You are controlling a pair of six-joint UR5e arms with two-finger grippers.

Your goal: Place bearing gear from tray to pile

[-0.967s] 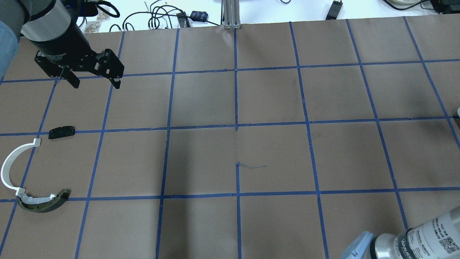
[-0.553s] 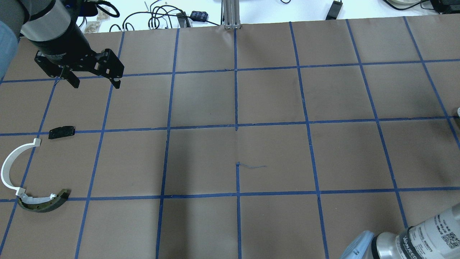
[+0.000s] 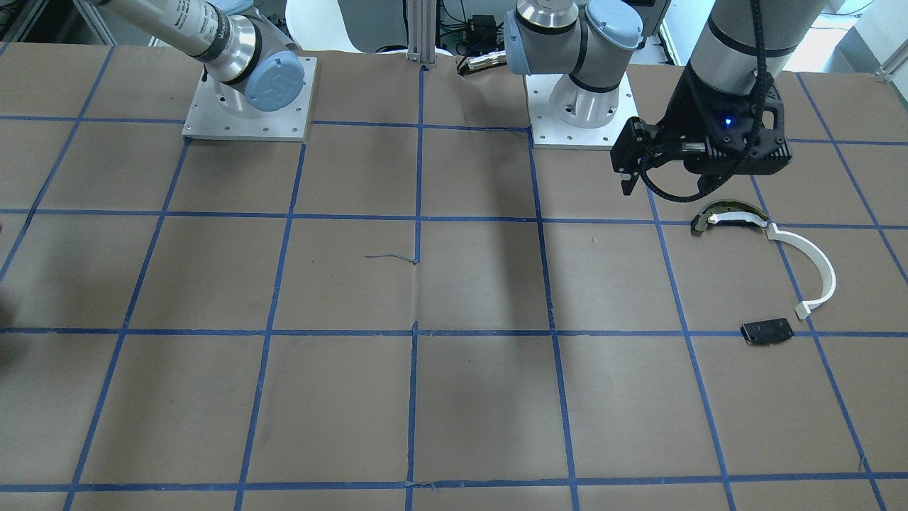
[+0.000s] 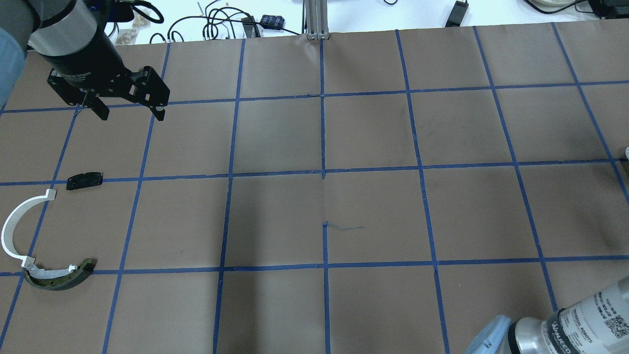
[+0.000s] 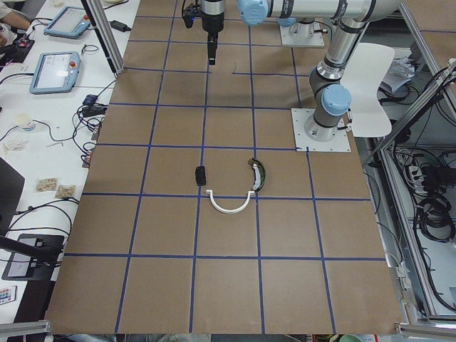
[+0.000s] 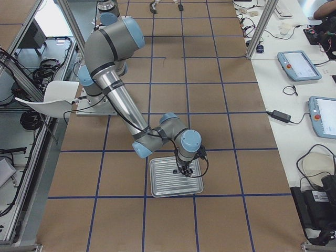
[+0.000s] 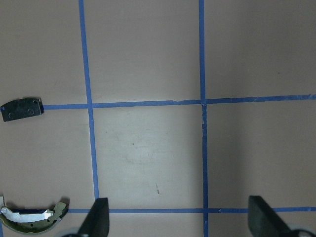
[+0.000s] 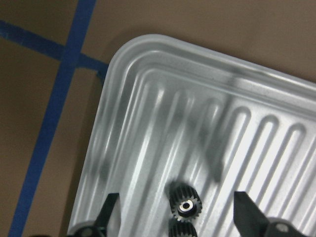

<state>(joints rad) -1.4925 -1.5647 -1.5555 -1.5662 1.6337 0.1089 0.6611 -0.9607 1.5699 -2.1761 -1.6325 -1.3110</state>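
1. The bearing gear (image 8: 185,203), small, dark and toothed, lies flat in the ribbed metal tray (image 8: 123,54), near its middle. A second toothed part touches it at the frame's lower edge.
2. The right end effector (image 8: 176,197) hangs over the gear with fingers spread, one on each side, gripping nothing.
3. Step in hand, as judged: the approach for the pick-up. The next move calls for a descent until the fingers bracket this gear alone, then closure.
4. The pile lies well apart across the tabletop (image 4: 373,211): white curved strip (image 4: 10,231), dark arc piece (image 4: 59,278), black plate (image 4: 84,180).
5. The left end effector (image 4: 131,117) hovers near the pile, spread and empty.
6. Against the earlier overhead frames, pile and left end effector are unchanged; the right arm (image 4: 565,329) shifts only slightly.
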